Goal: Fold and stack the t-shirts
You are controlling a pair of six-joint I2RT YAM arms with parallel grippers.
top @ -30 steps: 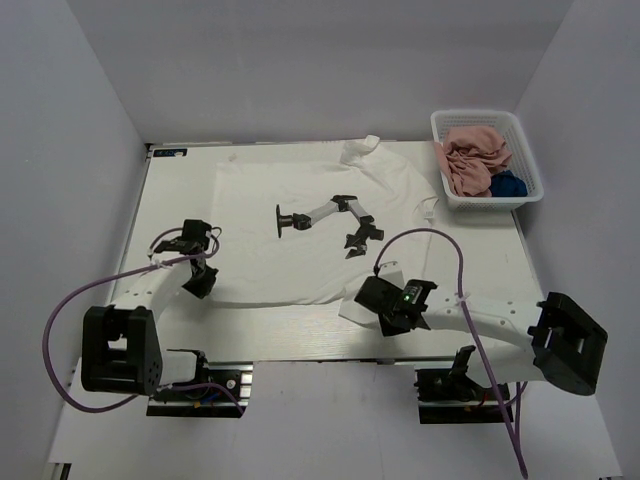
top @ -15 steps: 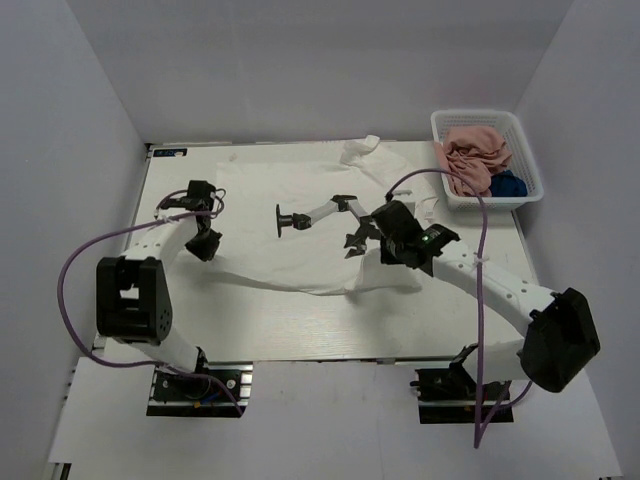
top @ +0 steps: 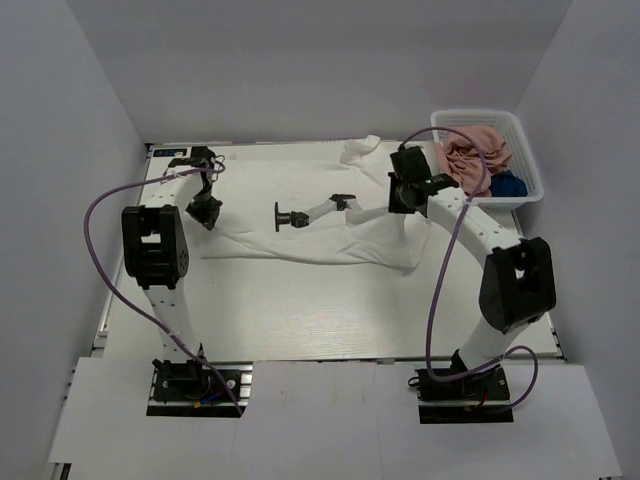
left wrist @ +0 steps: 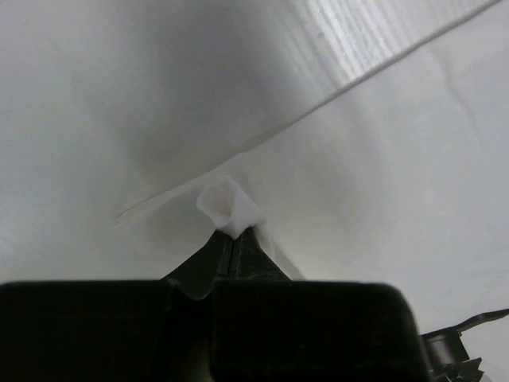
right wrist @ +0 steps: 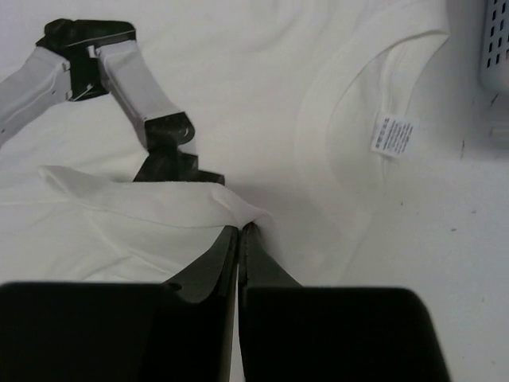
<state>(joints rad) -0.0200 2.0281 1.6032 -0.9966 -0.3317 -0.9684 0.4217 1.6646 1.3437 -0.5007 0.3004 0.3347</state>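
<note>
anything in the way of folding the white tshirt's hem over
Nothing visible. The left gripper pinches the hem end and the right gripper the sleeve end of the white cloth t-shirt; the white plastic lattice basket stands beside it.

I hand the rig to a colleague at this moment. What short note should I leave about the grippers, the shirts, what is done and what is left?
Left gripper: shut on an edge of the white shirt.
Right gripper: shut on the same shirt, close to its neck label.
Pink shirt and navy shirt: crumpled in the basket.
Done: nothing is finished; the white shirt is only partly doubled over.
Left: finish that fold, fold the other two, stack all three.
</note>
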